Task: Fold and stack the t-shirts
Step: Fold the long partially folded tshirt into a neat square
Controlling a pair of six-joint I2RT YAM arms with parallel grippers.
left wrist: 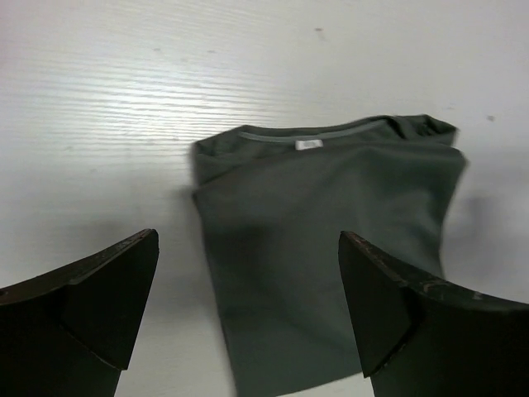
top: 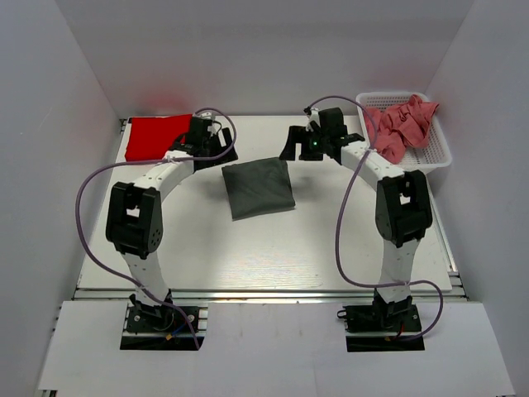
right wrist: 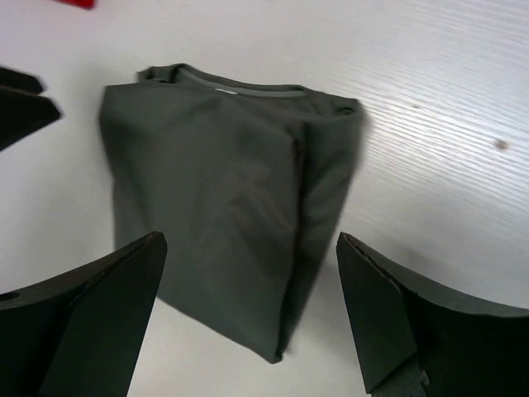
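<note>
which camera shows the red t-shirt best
Top external: the red t-shirt shows almost whole, lying flat at the far left corner of the table. The right wrist view catches only a red sliver at its top edge; the left wrist view shows none of it.

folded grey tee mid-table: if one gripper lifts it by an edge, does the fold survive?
Probably not: the grey t-shirt is soft cloth in loose layers, with a flap edge showing in the right wrist view, so it would likely droop and unfold. Pushed, it looks more apt to bunch than slide on the white table. Likely light.
</note>
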